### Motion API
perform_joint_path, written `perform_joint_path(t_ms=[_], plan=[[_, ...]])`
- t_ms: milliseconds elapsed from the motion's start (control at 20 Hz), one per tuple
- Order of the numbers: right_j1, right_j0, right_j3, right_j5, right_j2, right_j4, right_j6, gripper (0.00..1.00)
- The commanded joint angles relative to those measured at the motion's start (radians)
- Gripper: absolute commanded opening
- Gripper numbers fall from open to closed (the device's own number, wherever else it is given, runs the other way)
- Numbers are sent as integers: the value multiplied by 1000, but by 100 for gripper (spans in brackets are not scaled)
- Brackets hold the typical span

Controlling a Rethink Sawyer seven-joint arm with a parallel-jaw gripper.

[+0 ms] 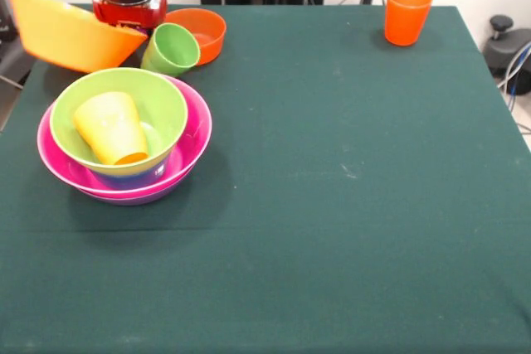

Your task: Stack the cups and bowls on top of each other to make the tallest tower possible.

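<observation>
The tower stands at the left: a light green bowl nested in a pink bowl, with a purple bowl's rim underneath and a sliver of blue between them. A yellow-orange cup lies on its side inside the green bowl. My gripper at the top left is at the rim of a large yellow bowl, tilted behind the tower. A light green cup lies on its side next to an orange bowl. An orange cup stands upright at the far right. The purple cup is out of view.
The table has a dark green cloth. Its far edge runs just behind the orange cup, and its left edge lies close to the tower. Grey equipment and cables sit off the table at the right.
</observation>
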Motion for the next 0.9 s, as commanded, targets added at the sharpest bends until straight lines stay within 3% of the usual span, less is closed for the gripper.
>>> perform_joint_path(t_ms=[50, 250, 450, 500, 600, 900], plan=[[55, 91, -104, -24, -87, -118, -31, 100], [37, 115, -103, -35, -115, -109, 5, 100], [0, 154, -87, -85, -176, -81, 146, 100], [-13, 176, -81, -122, -215, -54, 199, 0], [-28, 202, -77, -155, -252, -46, 292, 0], [-57, 229, -77, -123, -290, 24, 265, 0]])
